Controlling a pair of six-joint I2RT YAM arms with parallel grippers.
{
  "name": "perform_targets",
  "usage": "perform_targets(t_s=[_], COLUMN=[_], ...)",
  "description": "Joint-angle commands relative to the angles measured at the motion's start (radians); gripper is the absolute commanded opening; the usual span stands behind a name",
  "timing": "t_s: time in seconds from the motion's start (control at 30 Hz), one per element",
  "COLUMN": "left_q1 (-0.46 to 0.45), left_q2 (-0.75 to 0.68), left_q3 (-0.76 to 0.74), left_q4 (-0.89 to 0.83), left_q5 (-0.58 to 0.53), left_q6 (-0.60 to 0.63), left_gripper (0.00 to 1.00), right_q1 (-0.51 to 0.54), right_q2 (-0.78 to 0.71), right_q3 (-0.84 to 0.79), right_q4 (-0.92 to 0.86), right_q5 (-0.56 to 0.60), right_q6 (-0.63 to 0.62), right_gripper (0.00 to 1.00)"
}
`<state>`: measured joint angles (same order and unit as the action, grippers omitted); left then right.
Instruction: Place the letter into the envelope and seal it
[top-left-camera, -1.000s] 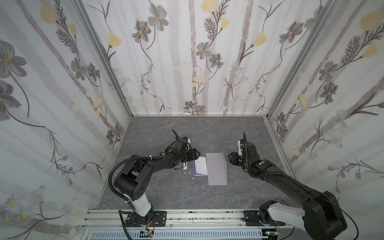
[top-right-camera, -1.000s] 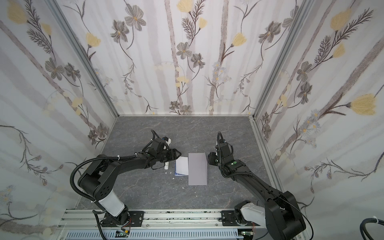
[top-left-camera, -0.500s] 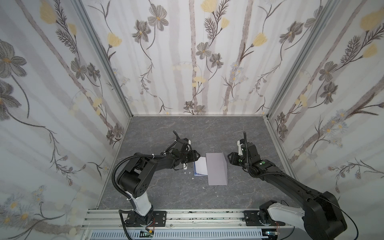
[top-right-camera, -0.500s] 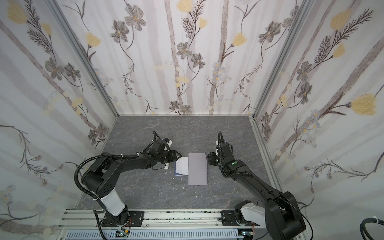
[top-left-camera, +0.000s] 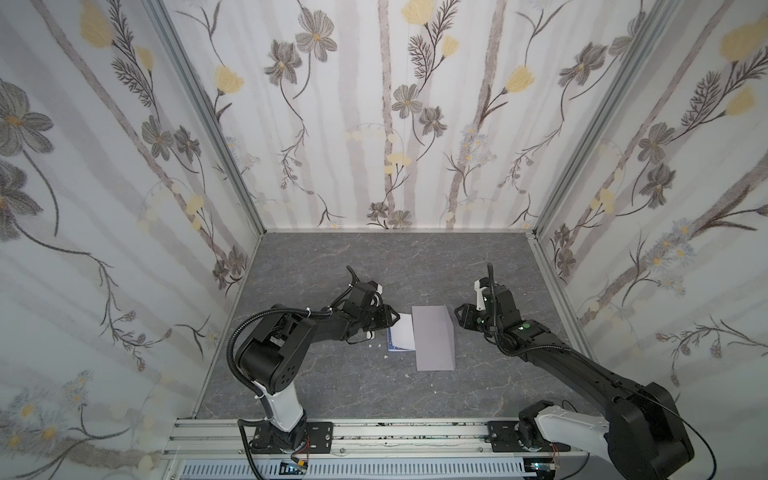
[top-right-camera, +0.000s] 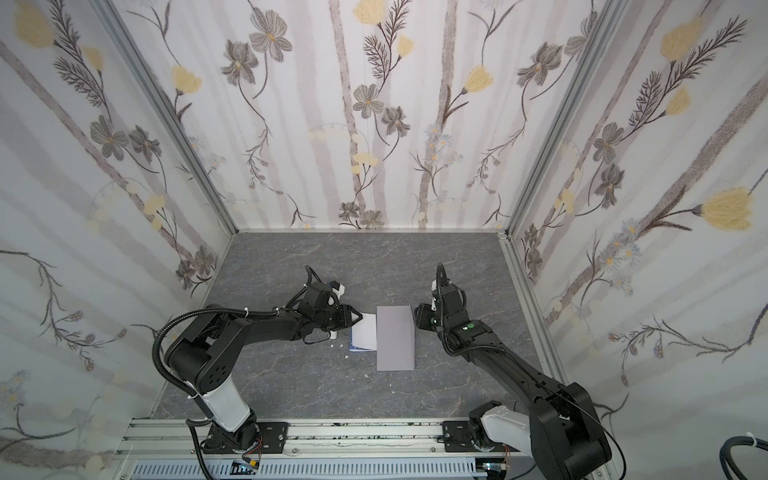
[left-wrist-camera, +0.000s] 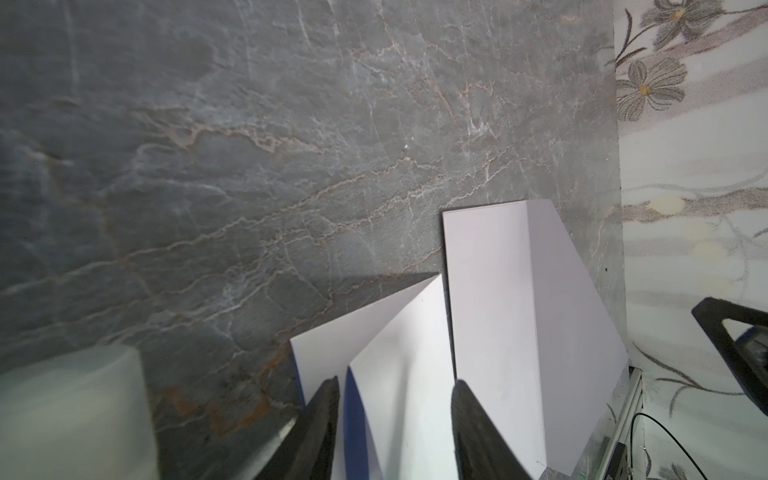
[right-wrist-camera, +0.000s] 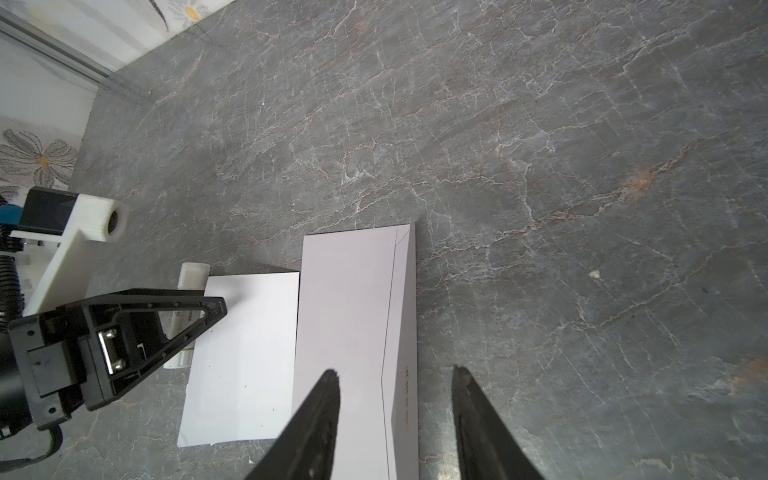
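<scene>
Both top views look steeply down from high above the front rail (top-left-camera: 374, 432), which lies along the lower edge of the frame. From afar they take in the whole worktop (top-left-camera: 332, 266) and three walls, overlapping almost wholly. Each wrist camera sits close behind its own tool, low over the worktop. The views past the left tool (left-wrist-camera: 395, 381) and the right tool (right-wrist-camera: 395, 370) face each other and share the letter (left-wrist-camera: 399, 353) and the envelope (left-wrist-camera: 490, 311).

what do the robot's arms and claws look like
The left arm and right arm are black, each with a white base link. A ribbed black hose loops along the left arm; a green light glows on the right. The left claw and right claw have tapered black triangular fingers. The left wrist carries a white camera mount.
</scene>
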<state>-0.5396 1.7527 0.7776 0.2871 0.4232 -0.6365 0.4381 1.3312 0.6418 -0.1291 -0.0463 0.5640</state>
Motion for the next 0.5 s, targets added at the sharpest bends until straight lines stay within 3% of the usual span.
perform_targets(t_s=[0.0, 0.47], left_q1=[0.001, 0.001], left_q2=[0.006, 0.002], left_q3=[-0.003, -0.028], left_q4=[0.036, 0.060], left_q5=[0.020, 0.048], left_q6=[-0.012, -0.028], left_gripper=[0.43, 0.42], right_q1=[0.000, 0.000], right_q2=[0.005, 0.005], right_q3=[-0.001, -0.004], right_q4=[0.042, 0.048], right_q5=[-0.017, -0.023], right_q6=[0.003, 0.007], right_gripper=[0.46, 0.46])
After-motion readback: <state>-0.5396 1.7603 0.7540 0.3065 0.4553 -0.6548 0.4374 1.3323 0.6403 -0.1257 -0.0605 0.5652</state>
